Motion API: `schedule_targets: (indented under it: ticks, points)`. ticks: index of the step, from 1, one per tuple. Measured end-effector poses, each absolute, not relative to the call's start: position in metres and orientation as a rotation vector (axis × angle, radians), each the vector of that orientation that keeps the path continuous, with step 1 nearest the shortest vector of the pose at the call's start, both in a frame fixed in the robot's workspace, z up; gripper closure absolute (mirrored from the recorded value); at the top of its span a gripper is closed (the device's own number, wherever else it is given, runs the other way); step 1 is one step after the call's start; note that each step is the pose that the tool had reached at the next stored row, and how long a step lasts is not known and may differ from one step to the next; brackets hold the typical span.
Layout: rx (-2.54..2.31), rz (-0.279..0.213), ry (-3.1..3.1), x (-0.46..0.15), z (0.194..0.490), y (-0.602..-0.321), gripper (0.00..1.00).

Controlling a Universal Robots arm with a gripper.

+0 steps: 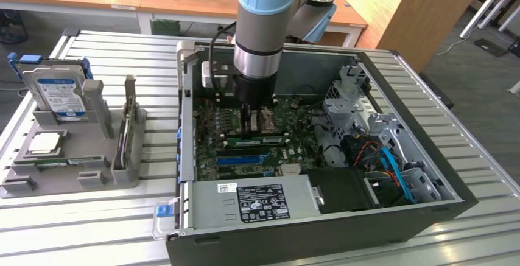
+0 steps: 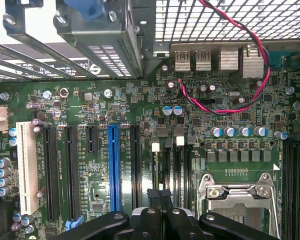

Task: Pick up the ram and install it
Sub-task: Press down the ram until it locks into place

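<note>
Already the arm had its tool (image 1: 253,105) down inside the open computer case (image 1: 422,217), which lay on its side on the slatted table (image 1: 81,241). Largest within the case was the green motherboard (image 2: 140,100), with its black expansion slots, one blue slot (image 2: 113,167) and the empty processor socket (image 2: 237,200) under its metal frame. In the exterior view the tool stood just beside that socket, low over the board, and a ram (image 1: 256,139) stick lay along the board just below it, apparently in or on the memory slots; whether it was fully seated could not be told.

The tool's fingers were closed together, and nothing could be seen held between them in the wrist view. That suggested the carrying was done and only the pressing home, if anything, remained. On the grey holder (image 1: 73,175) at the exterior view's left stood a blue-labelled hard drive (image 1: 58,92), a silver processor chip (image 1: 47,143) and a thin upright board (image 1: 130,105).
</note>
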State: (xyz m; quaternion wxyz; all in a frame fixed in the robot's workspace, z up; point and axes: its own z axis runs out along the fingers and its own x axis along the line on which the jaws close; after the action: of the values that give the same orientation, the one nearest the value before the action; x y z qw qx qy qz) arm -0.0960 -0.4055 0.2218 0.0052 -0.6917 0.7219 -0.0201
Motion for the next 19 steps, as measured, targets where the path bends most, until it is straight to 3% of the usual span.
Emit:
schedule_targets:
  ticks: [19]
  points:
    - [-2.166,-0.063,2.26,-0.095,0.245,-0.405,0.9]
